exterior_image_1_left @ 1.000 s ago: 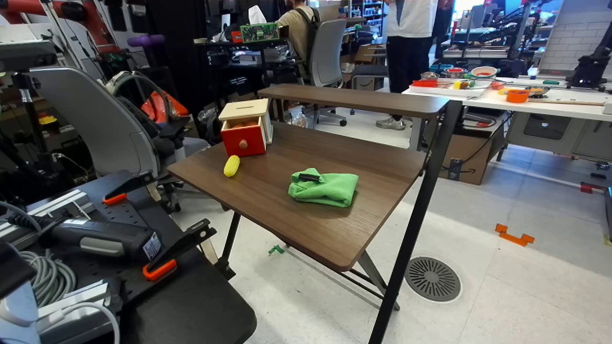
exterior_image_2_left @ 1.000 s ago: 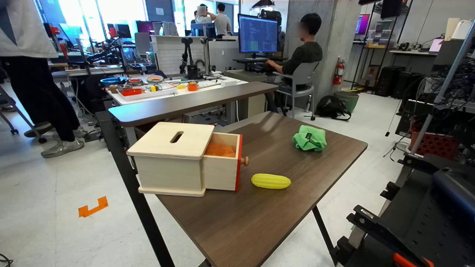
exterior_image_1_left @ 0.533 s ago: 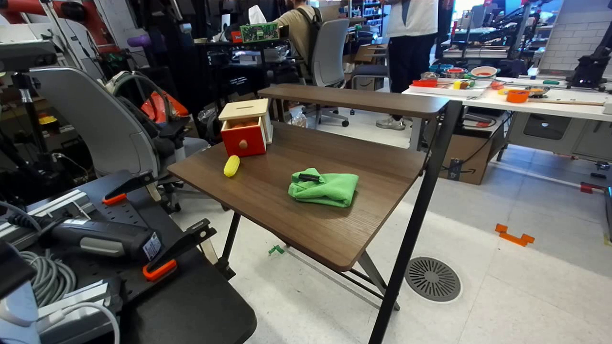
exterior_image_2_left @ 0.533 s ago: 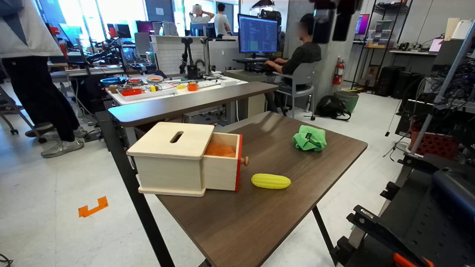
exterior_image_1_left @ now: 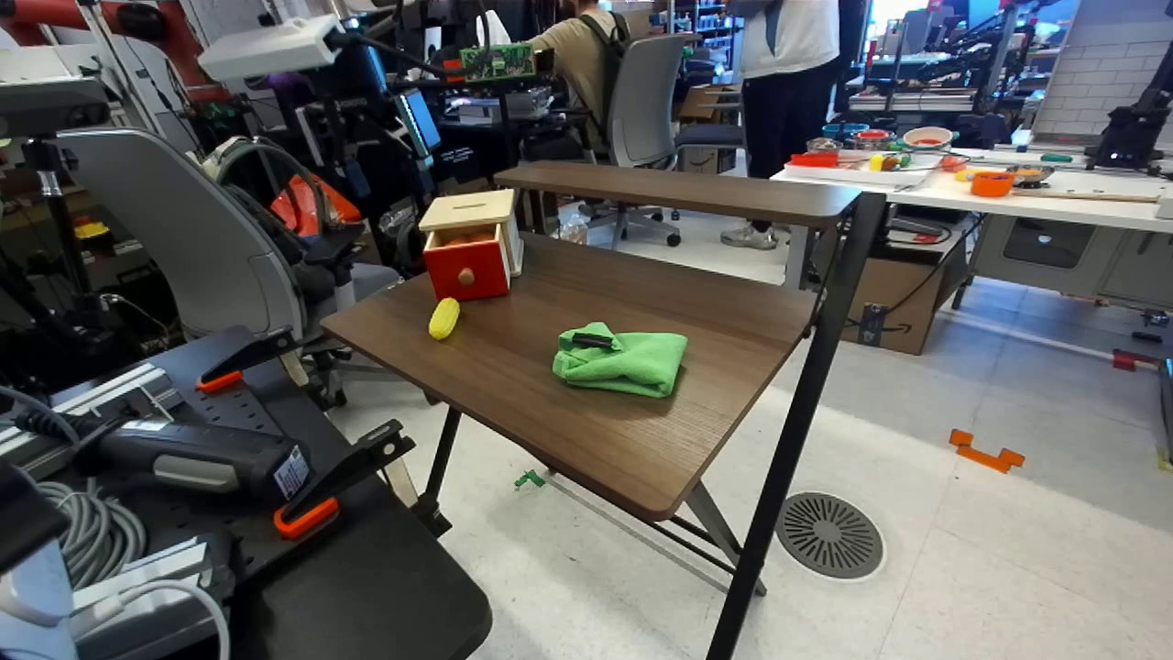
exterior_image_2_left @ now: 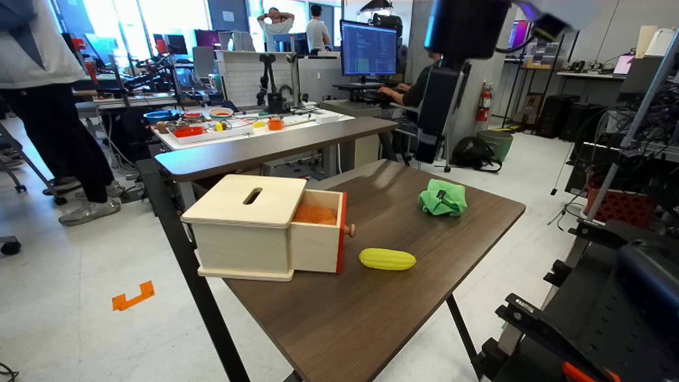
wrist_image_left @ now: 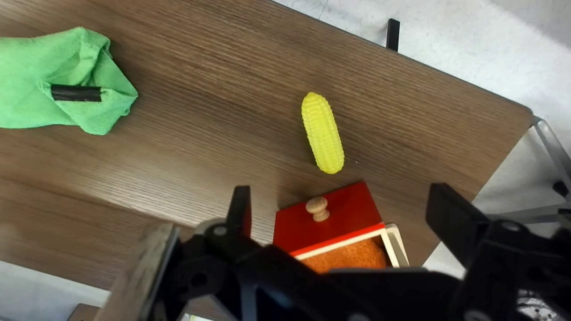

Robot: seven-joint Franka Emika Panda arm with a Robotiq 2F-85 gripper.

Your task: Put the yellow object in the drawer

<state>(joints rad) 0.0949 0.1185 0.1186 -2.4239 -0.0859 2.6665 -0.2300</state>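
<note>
The yellow object is a toy corn cob [wrist_image_left: 323, 133]. It lies on the brown desk just in front of the drawer and shows in both exterior views [exterior_image_1_left: 444, 318] [exterior_image_2_left: 387, 259]. The drawer has a red front [wrist_image_left: 328, 218] with a round wooden knob [wrist_image_left: 317, 208]. It is pulled partly out of a pale wooden box [exterior_image_2_left: 238, 239], and something orange [exterior_image_2_left: 314, 215] lies inside. My gripper [wrist_image_left: 341, 189] is open and empty, fingers wide apart, high above the desk. In the wrist view the drawer shows between the fingers, with the corn beyond the tips. In an exterior view the gripper [exterior_image_2_left: 435, 122] hangs at the top.
A folded green cloth [exterior_image_1_left: 623, 360] with a black strip lies on the desk [exterior_image_1_left: 550, 385], apart from the corn. A raised shelf [exterior_image_1_left: 678, 191] runs along one desk edge. A black cart [exterior_image_1_left: 367, 568] with clamps stands beside the desk. A grey chair [exterior_image_1_left: 183, 229] stands near the box.
The arm and gripper have come into view at the top of both exterior views and moved lower. The corn, drawer box and cloth have not moved.
</note>
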